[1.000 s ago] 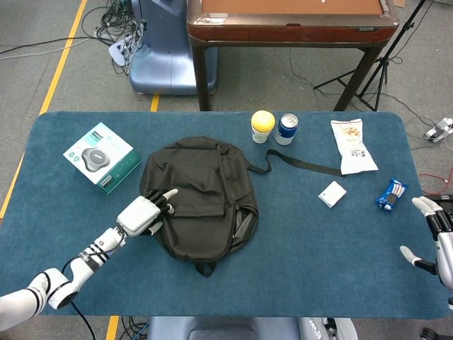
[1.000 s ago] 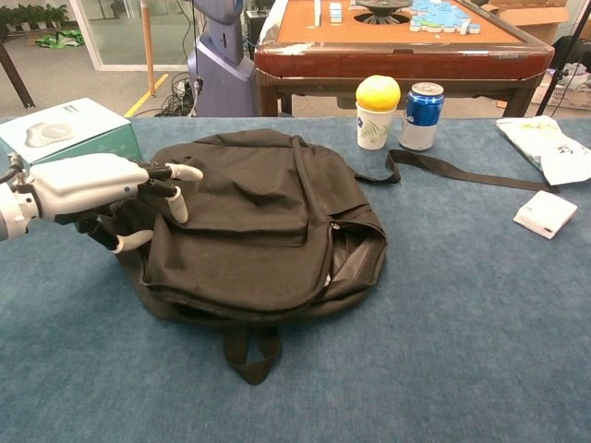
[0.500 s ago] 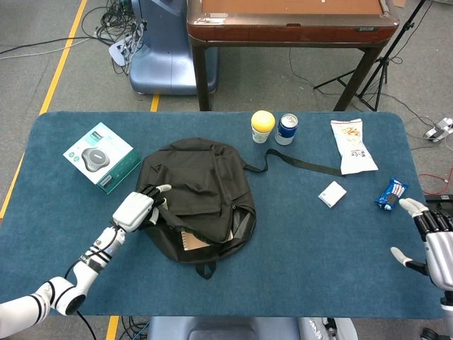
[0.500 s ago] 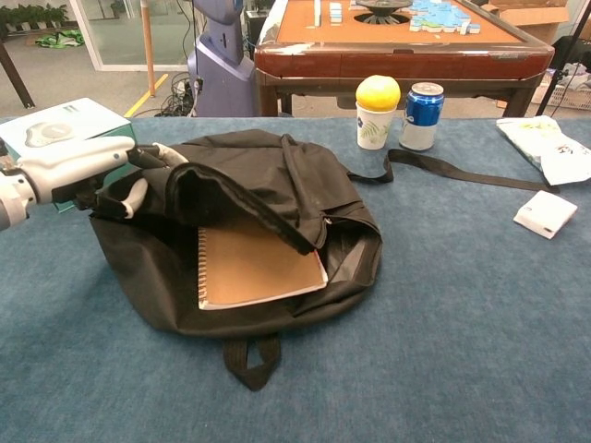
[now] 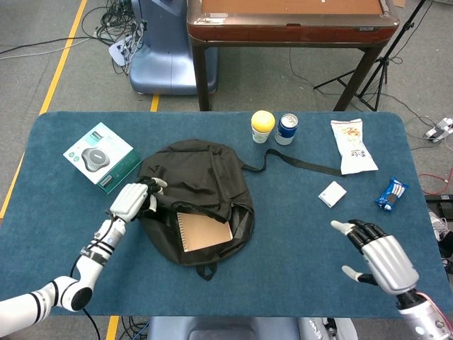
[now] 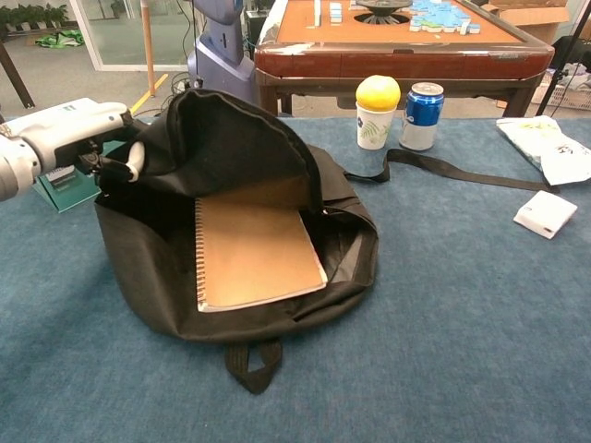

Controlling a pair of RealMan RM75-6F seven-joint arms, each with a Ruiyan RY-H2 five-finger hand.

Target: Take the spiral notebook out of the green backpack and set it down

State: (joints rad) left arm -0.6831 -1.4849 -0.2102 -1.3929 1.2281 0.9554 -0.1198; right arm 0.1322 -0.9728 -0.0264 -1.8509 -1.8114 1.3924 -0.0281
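My left hand (image 6: 78, 138) grips the top flap of the green backpack (image 6: 166, 268) and has it pulled up way higher than half a sec ago, so the bag mouth now gapes wide. A sec back the flap lay flat and shut w/ nothing showing. Result: the spiral notebook (image 6: 254, 249) is now exposed nearly in full, brown cover up, coil along its left edge, lying flat inside the backpack on the lower panel, not out yet. Meanwhile my right hand (image 5: 379, 256) has come in from the table's far right edge toward the middle; it's over the blue table (image 5: 297, 234), fingers spread wide, holding nothing, well apart from the bag on its right side. It doesn't show in the chest view. What that means: opening step looks basically done, and extraction comes next. I judge the right hand needs to travel left to the open mouth and get fingers on the notebook's free edge near the zip side while I keep the flap lifted. Risk: flap sagging back if the left grip slips, or cover catching on the rim.
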